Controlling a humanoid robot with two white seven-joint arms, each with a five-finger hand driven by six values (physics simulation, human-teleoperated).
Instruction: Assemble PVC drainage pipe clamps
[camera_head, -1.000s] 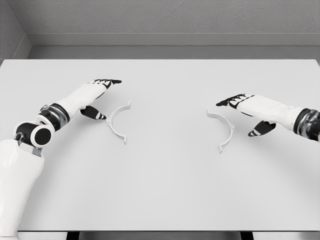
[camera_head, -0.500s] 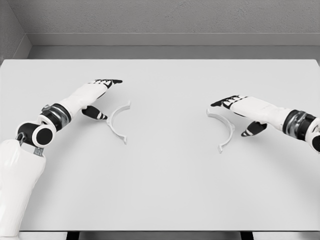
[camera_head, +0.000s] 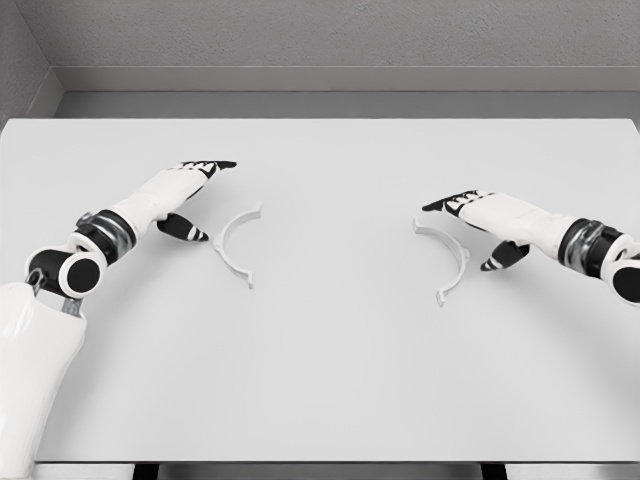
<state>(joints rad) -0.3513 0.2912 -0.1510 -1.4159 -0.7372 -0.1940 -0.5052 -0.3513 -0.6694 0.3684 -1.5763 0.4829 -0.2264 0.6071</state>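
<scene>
Both hands, left hand (camera_head: 185, 190) and right hand (camera_head: 480, 215), have fingers extended, holding nothing.

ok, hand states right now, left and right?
Left hand: open, holding nothing, beside the left white curved plastic clamp half.
Right hand: open, holding nothing, beside the right white clamp half.

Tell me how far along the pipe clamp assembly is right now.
Nothing looks joined: the left clamp half and right clamp half lie apart on the table. Neither is held; the left hand and right hand are open beside their halves. Grasping and joining remain.
</scene>
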